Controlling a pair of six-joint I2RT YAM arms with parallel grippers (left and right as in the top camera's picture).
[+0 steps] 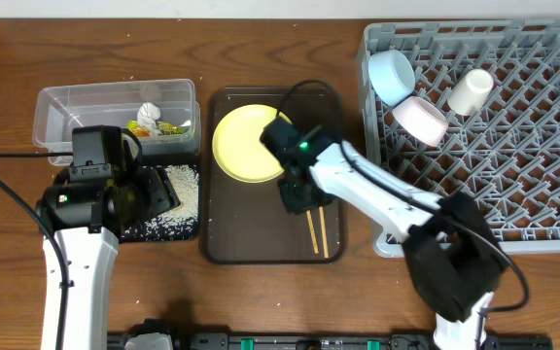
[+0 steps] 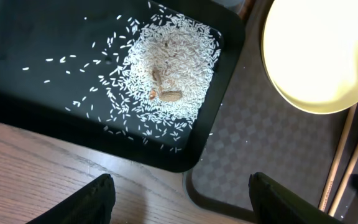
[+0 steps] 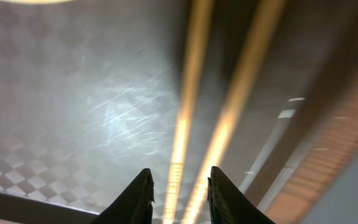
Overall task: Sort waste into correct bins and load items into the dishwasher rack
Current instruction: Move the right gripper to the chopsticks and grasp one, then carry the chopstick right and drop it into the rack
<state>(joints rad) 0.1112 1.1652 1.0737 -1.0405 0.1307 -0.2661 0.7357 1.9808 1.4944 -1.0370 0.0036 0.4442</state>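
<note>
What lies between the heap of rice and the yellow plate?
Between the rice and the yellow plate, only the black tray's edge and a bare strip of the brown serving tray. The left wrist view shows this best.

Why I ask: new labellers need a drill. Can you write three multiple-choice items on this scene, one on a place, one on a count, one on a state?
1. Where is the yellow plate? A in the dishwasher rack; B on the dark brown tray; C in the left gripper.
2. How many dishes sit in the dishwasher rack? A one; B three; C five.
3. How does the left gripper stand? A open, empty; B shut on the yellow plate; C shut, empty.
Answers: B, the plate lies flat on the tray; B, a light blue bowl, a pink bowl and a cup; A, its fingers stand wide apart with nothing between.
</note>
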